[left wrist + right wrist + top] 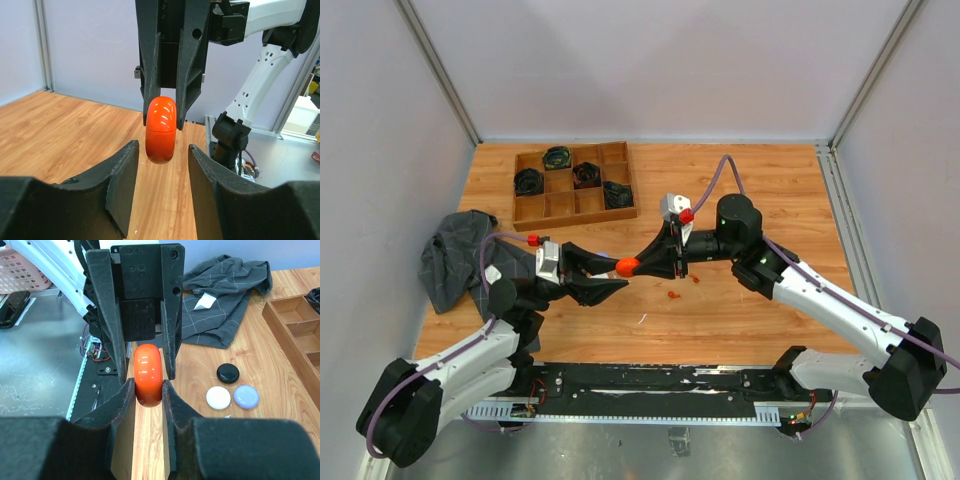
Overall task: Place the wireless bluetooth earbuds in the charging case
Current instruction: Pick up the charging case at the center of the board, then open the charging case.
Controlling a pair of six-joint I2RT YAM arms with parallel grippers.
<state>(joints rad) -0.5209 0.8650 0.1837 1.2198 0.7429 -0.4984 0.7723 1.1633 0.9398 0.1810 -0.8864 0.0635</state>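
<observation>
A glossy orange-red charging case (627,265), closed along its seam, hangs above the table's middle with my right gripper (640,264) shut on it. In the right wrist view its lower end (148,374) sits pinched between my right gripper's (148,385) pads. My left gripper (618,275) faces it from the left, open. In the left wrist view the case (161,130) hangs just beyond my left gripper (162,147), clear of both fingers. A tiny orange-red earbud (672,295) lies on the wood below the right gripper.
A wooden compartment tray (575,217) with dark items stands at the back left. A grey cloth (455,255) lies crumpled at the left edge. Black (228,373), white (218,397) and lavender (246,396) round pucks lie on the table beside the case.
</observation>
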